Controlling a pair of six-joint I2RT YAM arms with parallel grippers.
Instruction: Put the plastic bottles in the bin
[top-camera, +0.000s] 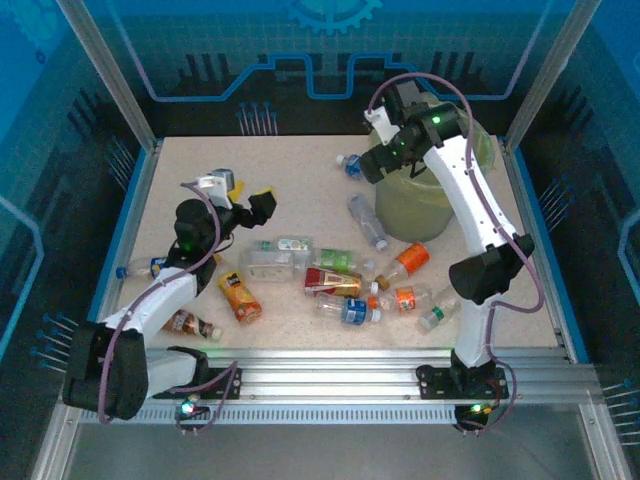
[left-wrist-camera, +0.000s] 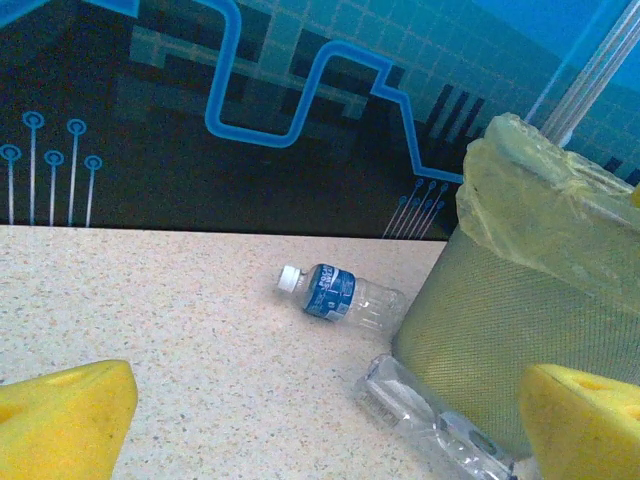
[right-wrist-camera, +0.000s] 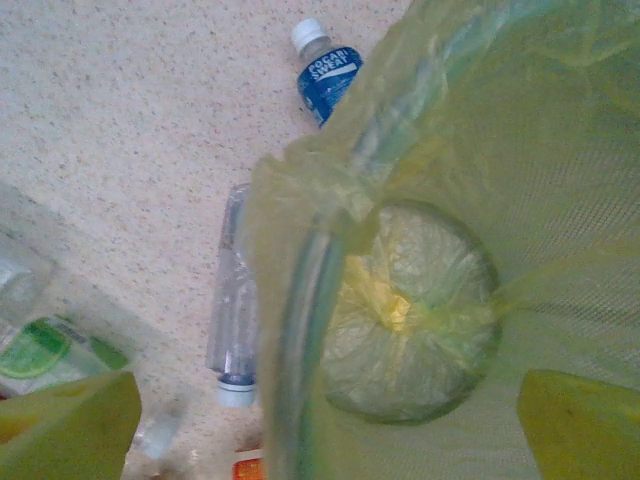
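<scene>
1. Your right gripper (right-wrist-camera: 330, 430) hangs over the bin (right-wrist-camera: 470, 110). Its yellow pads are spread wide at the two bottom corners of the wrist view, with nothing between them. Down the bag you see only its crumpled bottom, no bottle.
2. Your left gripper (left-wrist-camera: 325, 420) is also spread wide and empty, high over the table (left-wrist-camera: 150, 320) and facing the bin.
3. Here's what the next pick turns on: the Pocari Sweat bottle (left-wrist-camera: 340, 293) lies flat straight ahead of the left fingers, in the centre of that wrist view. It sits just beside the bin's wall; I can't tell whether they touch.
4. Its long axis runs left to right across the frame, white cap to the left. The left pads open along that same line, so I'd judge the wrist needs a turn to close across the body.
5. In the overhead view that bottle lies upper middle, just left of the bin. The right gripper is the nearer one; the left is well apart from it.
6. It looks small and light, with a blue label round the shoulder and a clear ribbed base.
7. A clear bottle (right-wrist-camera: 230, 300) with no label lies alongside the bin's foot, white cap toward the bottom of the right wrist frame.
8. The other plastic bottles (top-camera: 333, 283) are scattered across the lower middle of the overhead frame, so the job is hardly begun.
</scene>
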